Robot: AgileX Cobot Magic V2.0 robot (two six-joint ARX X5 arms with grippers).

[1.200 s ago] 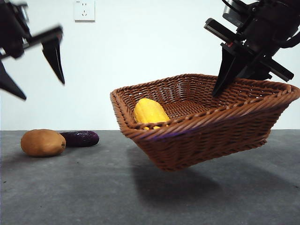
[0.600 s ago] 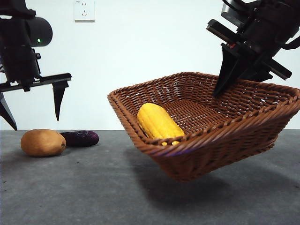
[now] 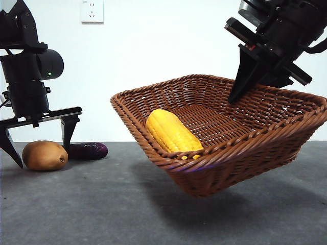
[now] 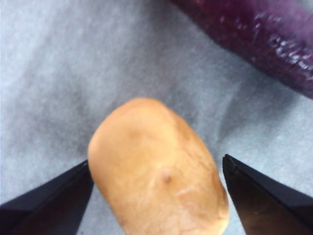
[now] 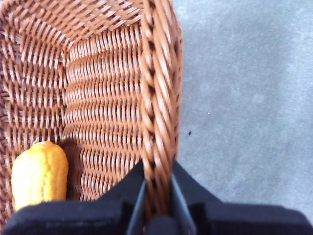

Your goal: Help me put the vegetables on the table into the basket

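My right gripper: jaws clenched on the braided rim of the basket, one jaw inside the wall, one outside. In the front view the same gripper holds the basket tilted and lifted off the table, a shadow beneath it.

Basket contents: one yellow corn cob, lying on the woven floor against the lower wall. The right wrist view shows only its blunt end.

My left gripper: jaws spread wide, released, one on each side of the potato, low over the table. The left wrist view shows the potato between the two black tips, with a gap at each side.

Eggplant: on the table just beside the potato, further back. The left wrist view shows its glossy purple skin; its stem is not visible in either view.
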